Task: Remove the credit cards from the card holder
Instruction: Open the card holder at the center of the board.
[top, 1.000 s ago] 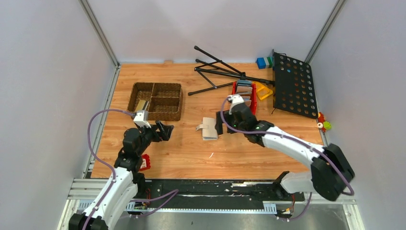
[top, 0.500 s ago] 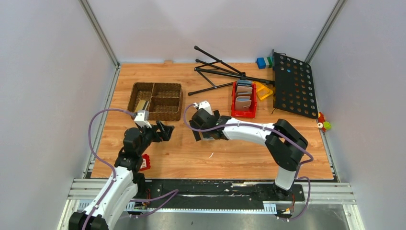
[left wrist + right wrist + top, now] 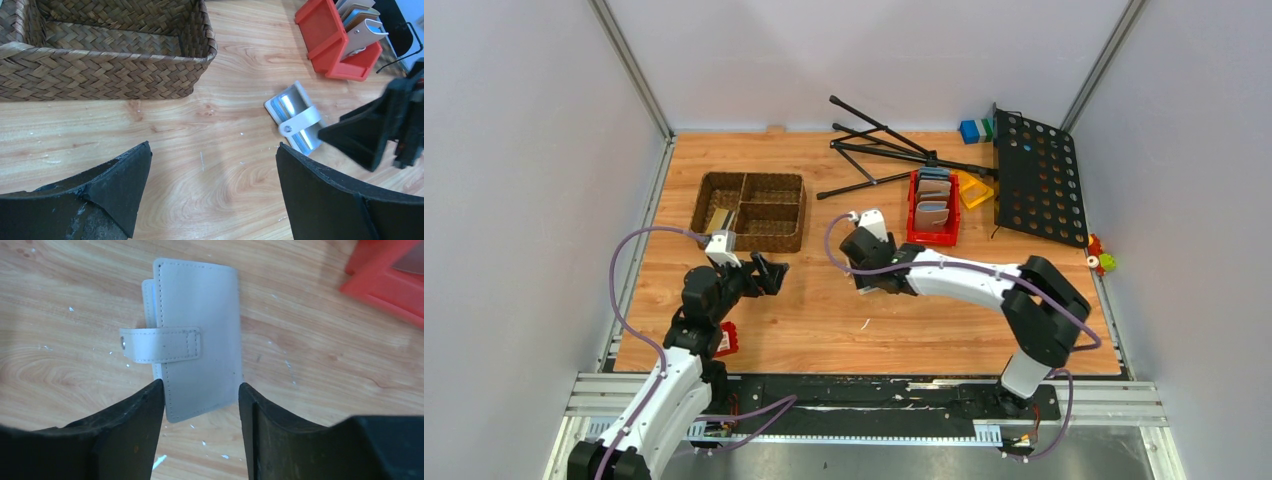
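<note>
Wicker basket (image 3: 799, 215) with compartments sits far left, and a pale flat piece (image 3: 718, 220) lies in its left compartment, too small to tell whether it is a card; just near of the basket the left gripper (image 3: 768, 272) hovers over bare wood, fingers wide apart with nothing between them, and a small red thing (image 3: 727, 340) lies beside that arm. At mid table the card holder (image 3: 200, 325) lies flat and folded, beige outside up, its strap tab (image 3: 160, 346) sticking out past one edge and a sliver of pale blue lining showing beneath. The right gripper (image 3: 200, 387) is down over it, one finger on each side of the end nearest the wrist camera, part-way apart and at or just beside its edges; whether they pinch it I cannot tell. No credit cards show on the table, so I judge the task barely begun: the holder is yet to be opened and every card drawn out. Right of it a red bin (image 3: 932, 239) holds other wallets (image 3: 932, 212), near enough to crowd the arm, while a folded black stand (image 3: 879, 150), its perforated plate (image 3: 1036, 175) and blue and green blocks (image 3: 975, 130) lie well apart from the work
</note>
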